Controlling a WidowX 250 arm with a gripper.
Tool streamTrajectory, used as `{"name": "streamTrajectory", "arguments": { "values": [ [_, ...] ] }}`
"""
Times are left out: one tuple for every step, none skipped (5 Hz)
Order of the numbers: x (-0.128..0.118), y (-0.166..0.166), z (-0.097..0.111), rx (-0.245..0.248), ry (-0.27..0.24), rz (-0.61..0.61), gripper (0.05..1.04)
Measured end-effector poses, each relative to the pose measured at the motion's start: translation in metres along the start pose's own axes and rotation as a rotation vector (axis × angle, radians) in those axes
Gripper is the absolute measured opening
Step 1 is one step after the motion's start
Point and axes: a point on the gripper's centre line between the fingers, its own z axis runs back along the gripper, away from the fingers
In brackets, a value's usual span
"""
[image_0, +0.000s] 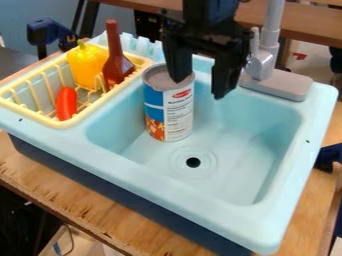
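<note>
The black gripper (200, 88) hangs from the top edge over the back of the sink basin, its two fingers apart with nothing held between them. Its left finger overlaps the top of an upright can (178, 111); whether they touch I cannot tell. The can has a blue, white and orange label and stands in the left back part of the light blue sink (234, 125). The right finger hangs to the right of the can, over the basin.
Left of the basin, a yellow drying rack (50, 121) holds a yellow pepper (86, 65), a dark red bottle (117, 64) and a red-orange elongated item (66, 103). Behind the basin on the right stands a grey faucet (264, 60). A drain (193, 162) lies in the basin floor.
</note>
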Motion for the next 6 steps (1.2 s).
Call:
{"name": "streamTrajectory", "arguments": {
  "values": [
    [0.026,0.008,0.001,0.003,-0.023,-0.032,0.999],
    [0.036,0.018,0.001,0.030,-0.016,-0.035,0.999],
    [0.038,0.032,-0.003,0.034,-0.011,-0.009,0.999],
    [0.041,0.041,-0.009,0.037,-0.012,-0.004,0.999],
    [0.042,0.048,-0.012,0.046,0.010,0.003,0.999],
    [0.044,0.058,-0.011,0.037,-0.011,0.012,0.999]
  ]
}}
